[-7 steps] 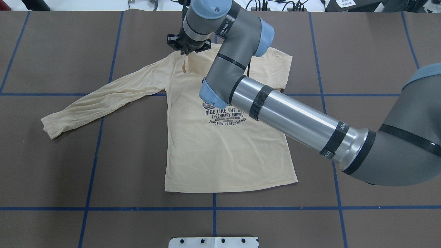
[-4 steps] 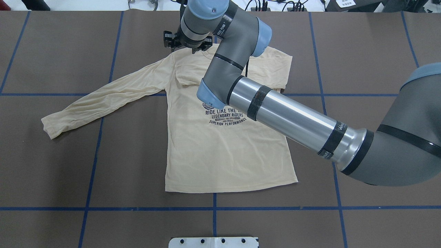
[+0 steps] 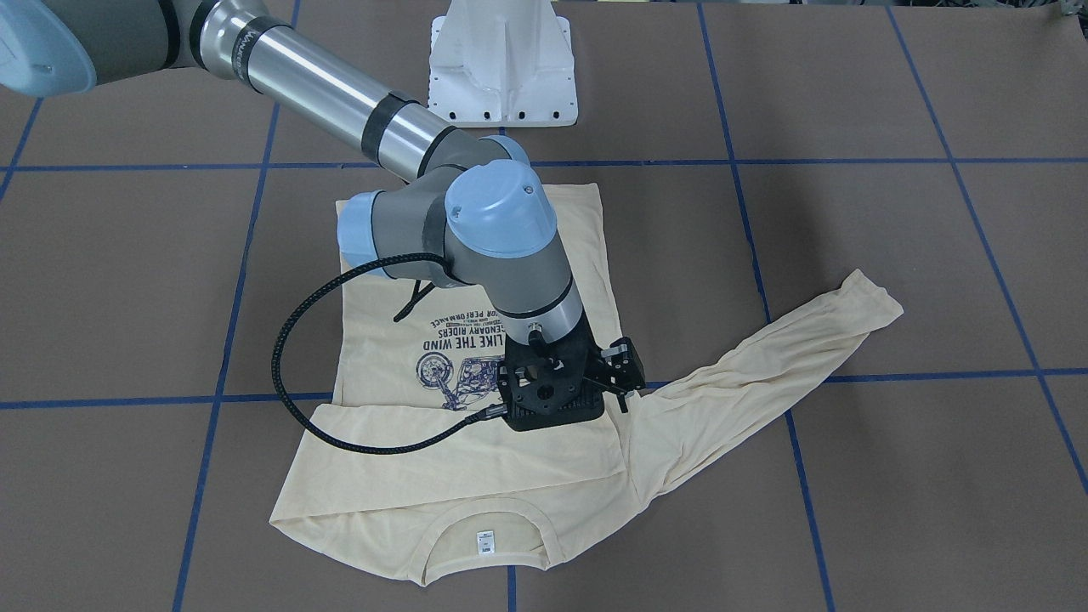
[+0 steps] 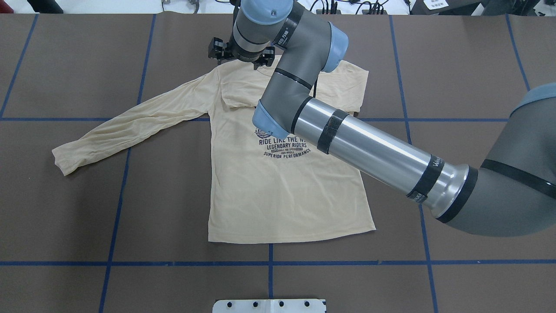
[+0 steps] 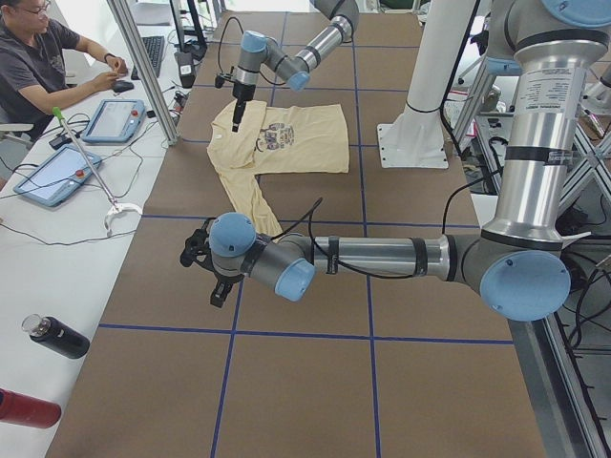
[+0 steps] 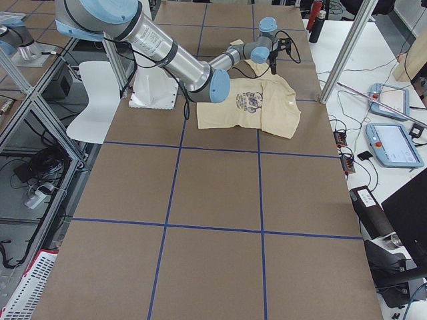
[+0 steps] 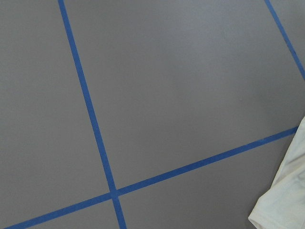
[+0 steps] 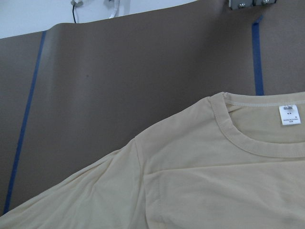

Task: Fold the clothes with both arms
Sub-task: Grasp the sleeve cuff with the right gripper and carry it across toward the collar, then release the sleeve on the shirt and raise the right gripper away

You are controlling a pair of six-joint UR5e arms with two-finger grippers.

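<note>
The cream-yellow shirt (image 4: 278,195) lies flat, print up, with its collar and white neck tag (image 3: 484,541) toward the far edge. One sleeve (image 4: 130,126) stretches out to the robot's left. The other is folded across the chest (image 3: 459,442). My right arm (image 4: 369,150) reaches over the shirt. Its gripper (image 3: 605,393) hovers open over the shoulder beside the collar, holding nothing. In the right wrist view the shoulder and collar (image 8: 238,138) lie smooth. My left gripper (image 5: 215,286) hangs over bare table near the sleeve cuff (image 7: 286,200); it is open.
Blue tape lines (image 4: 269,263) grid the brown table cover. The white pedestal base (image 3: 503,59) stands at the robot's side. A person (image 5: 38,57) sits at a side table with tablets (image 5: 115,119), and bottles (image 5: 57,336) lie along that edge.
One second ago the right gripper pinched up a ridge of fabric at the shoulder. It has let go, the fabric has dropped flat, and the gripper has risen and shifted slightly right.
</note>
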